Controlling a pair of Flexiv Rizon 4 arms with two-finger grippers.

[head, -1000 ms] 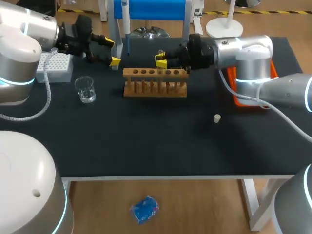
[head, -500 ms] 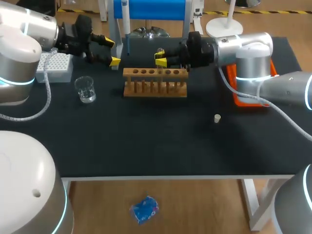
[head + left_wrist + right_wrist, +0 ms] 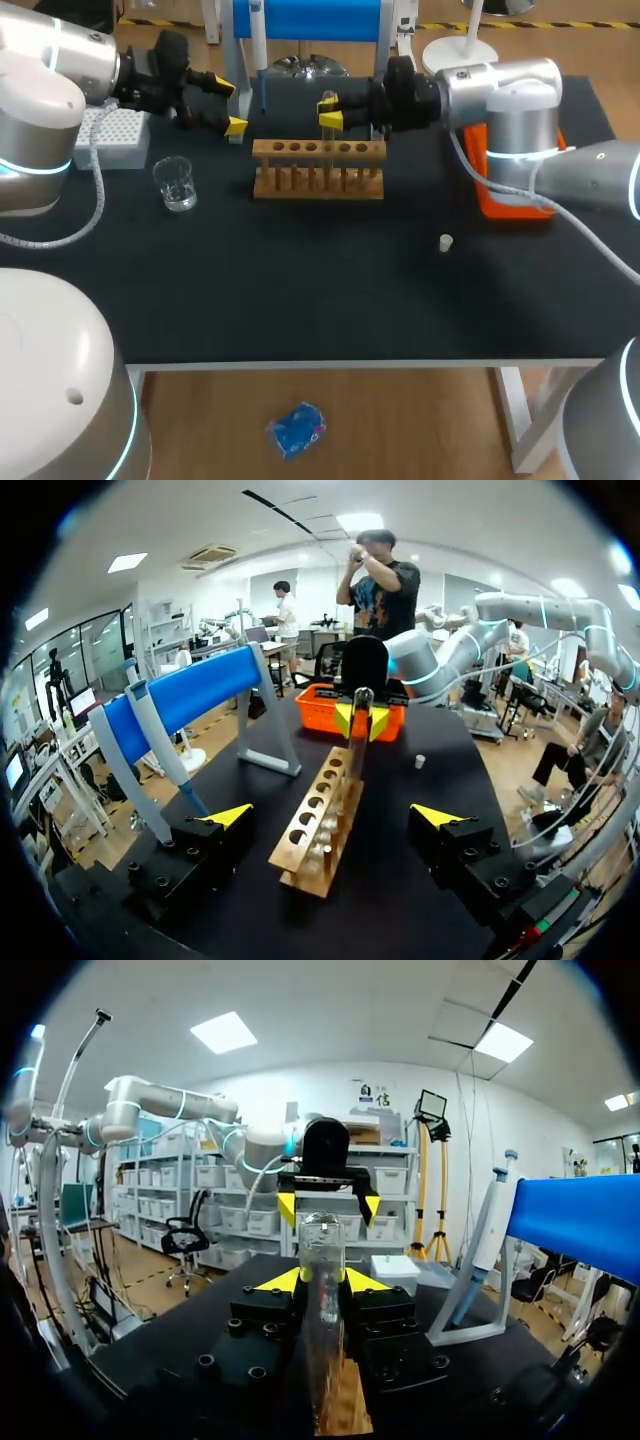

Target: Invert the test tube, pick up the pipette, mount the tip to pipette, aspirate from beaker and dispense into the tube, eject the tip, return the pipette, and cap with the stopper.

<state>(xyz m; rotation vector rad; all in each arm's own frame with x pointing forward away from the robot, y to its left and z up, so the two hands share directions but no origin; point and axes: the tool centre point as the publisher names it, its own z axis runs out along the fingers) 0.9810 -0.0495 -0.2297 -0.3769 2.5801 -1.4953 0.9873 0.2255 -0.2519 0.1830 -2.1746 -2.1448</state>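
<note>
The right gripper (image 3: 331,110) is reaching in over the wooden rack (image 3: 318,168) at the back of the black table (image 3: 300,290). Its two yellow-tipped fingers are clamping a clear glass test tube (image 3: 322,1260) between them. The tube is standing upright with its rounded end on top. In the left wrist view, the tube (image 3: 358,742) is rising from the far part of the rack (image 3: 318,820). Whether its lower end is clear of the holes cannot be told.

The left gripper (image 3: 229,105) is hovering just beyond the rack's left end. Its fingers are spread wide apart and are gripping nothing.

The pipette (image 3: 258,45) is hanging on a blue stand (image 3: 308,18) at the table's back edge, close to the left gripper. A small glass beaker (image 3: 176,183) is sitting left of the rack. A white box of tips (image 3: 112,135) is lying behind the beaker. The small pale stopper (image 3: 446,241) is lying alone on the table, right of the rack and nearer the front. An orange tray (image 3: 500,205) is sitting at the right, partly hidden under the right arm.
</note>
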